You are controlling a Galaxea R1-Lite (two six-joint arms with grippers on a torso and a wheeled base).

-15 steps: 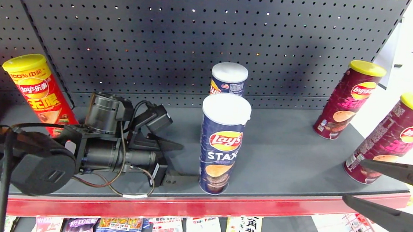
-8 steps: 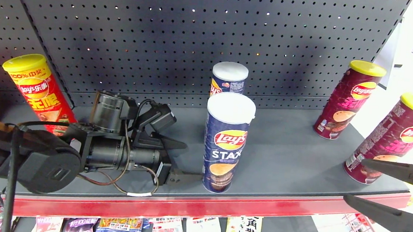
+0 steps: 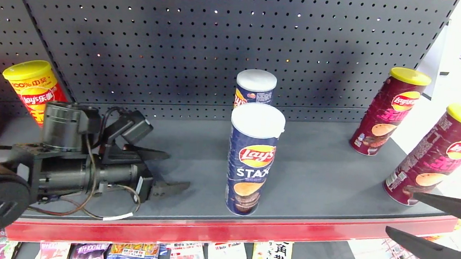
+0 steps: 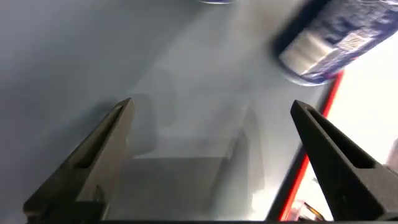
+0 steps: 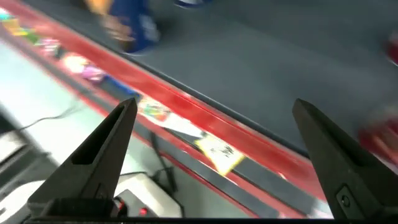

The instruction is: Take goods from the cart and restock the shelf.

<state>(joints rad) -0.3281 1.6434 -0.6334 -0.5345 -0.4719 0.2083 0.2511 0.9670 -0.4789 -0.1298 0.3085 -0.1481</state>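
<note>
Tall blue chip can with white lid (image 3: 254,160) now let go, upright on grey metal shelf (image 3: 325,174). Left gripper (image 3: 178,170) pulled back, fingers wide and empty. Right gripper (image 3: 401,213) fingers wide too. Placement judged done, next cart item due.

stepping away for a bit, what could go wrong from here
The front blue cylindrical chip can with a white lid stands close to the shelf's red front lip; a sideways swing of the open left gripper beside it could tip it off. The open right gripper sits by the nearer maroon chip can with a yellow lid at the shelf's end and might clip it if raised.
</note>
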